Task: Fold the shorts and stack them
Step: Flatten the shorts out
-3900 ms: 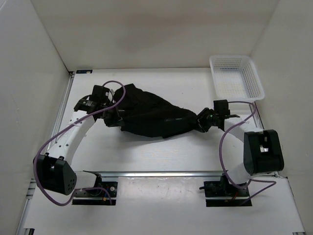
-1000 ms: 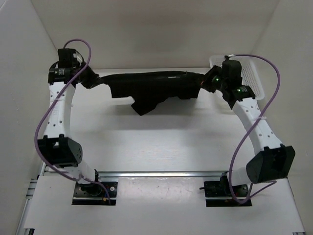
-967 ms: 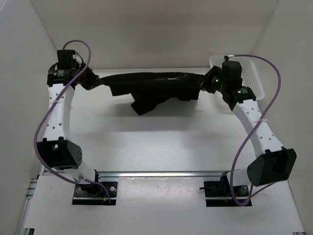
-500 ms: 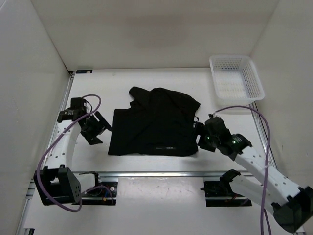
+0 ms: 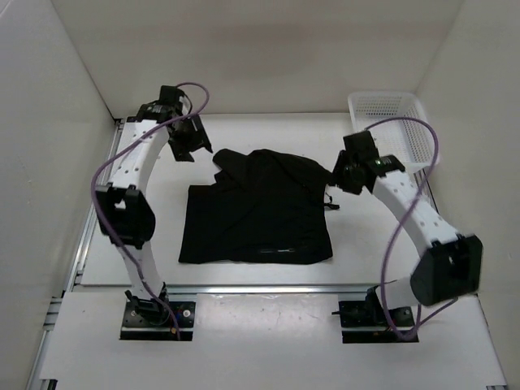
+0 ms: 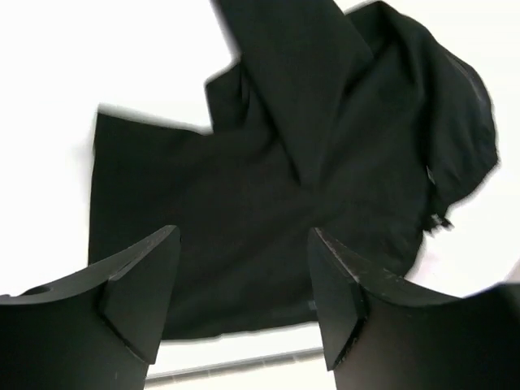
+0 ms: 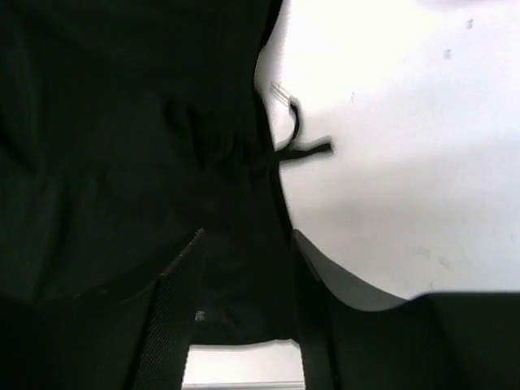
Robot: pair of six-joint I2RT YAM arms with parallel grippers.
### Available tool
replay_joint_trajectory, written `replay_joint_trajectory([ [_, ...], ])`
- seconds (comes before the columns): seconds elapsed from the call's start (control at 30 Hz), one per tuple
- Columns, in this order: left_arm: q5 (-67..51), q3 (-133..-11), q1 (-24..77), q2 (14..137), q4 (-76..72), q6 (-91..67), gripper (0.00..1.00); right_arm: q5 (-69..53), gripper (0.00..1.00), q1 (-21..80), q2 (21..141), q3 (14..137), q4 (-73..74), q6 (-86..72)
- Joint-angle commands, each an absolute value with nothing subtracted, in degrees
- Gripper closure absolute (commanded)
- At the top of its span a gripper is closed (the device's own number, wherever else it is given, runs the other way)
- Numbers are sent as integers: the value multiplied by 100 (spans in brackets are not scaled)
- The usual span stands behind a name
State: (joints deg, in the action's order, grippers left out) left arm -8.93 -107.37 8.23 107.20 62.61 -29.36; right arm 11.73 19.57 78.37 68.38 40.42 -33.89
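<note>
The black shorts (image 5: 258,210) lie spread flat in the middle of the white table, with a rumpled flap at their far left corner (image 5: 230,160). Seen from the left wrist, the shorts (image 6: 276,187) fill the view below my left gripper (image 6: 244,236), which is open and empty. From above, that left gripper (image 5: 188,140) hangs just beyond the shorts' far left corner, apart from them. My right gripper (image 5: 337,177) is over the shorts' far right edge. Its jaws (image 7: 246,240) stand apart over the dark fabric (image 7: 122,146), beside the drawstring (image 7: 305,149).
A white mesh basket (image 5: 406,110) stands at the far right corner, with the right arm's purple cable arching over it. White walls close in the table on the left, far and right sides. A metal rail (image 5: 260,288) runs along the near edge.
A second ago both grippers held the shorts stretched in the air. The shorts now lie flat, released. The left gripper has swung to the far left; the right one has moved up the shorts' right edge.
</note>
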Motion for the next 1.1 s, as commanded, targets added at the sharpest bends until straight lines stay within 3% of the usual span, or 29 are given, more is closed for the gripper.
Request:
replay_joint_trajectory([
  [0.0,-431,-11608,1045,11597,6820,-2725,23,450,46,1521,8769,7627,3823,-3006],
  [0.03,-326,-12037,1124,11819,6820,-2664,23,448,41,1521,9024,7812,3823,-2936],
  [0.23,-70,-13340,1248,13244,7013,-2663,19,325,35,1354,10781,8910,3823,-2988],
  [0.4,-18,-13816,1248,13798,6891,-2611,15,387,25,1354,11591,9377,3823,-2988],
  [0.57,-70,-13983,1248,14255,6706,-2663,14,387,26,1354,12058,9571,3754,-3049],
  [0.67,-289,-14045,1248,14484,6513,-2716,20,387,34,1354,12190,9571,3700,-3111],
  [0.73,-404,-14106,1248,14589,6460,-2769,28,387,48,1354,12190,9571,3639,-3164],
  [0.87,-764,-14291,1248,14879,6319,-2769,63,387,76,1354,12138,9571,3586,-3164],
  [0.9,-765,-14343,1248,14880,6319,-2821,84,387,89,1354,12138,9571,3586,-3164],
  [0.93,-765,-14344,1248,14880,6319,-2821,90,387,95,1354,12059,9571,3586,-3164],
  [0.97,-834,-14344,1248,14828,6319,-2821,90,448,99,1354,12059,9571,3586,-3164],
  [1.07,-704,-14291,1125,14495,6319,-2874,90,509,99,1354,11796,9623,3586,-3164],
])
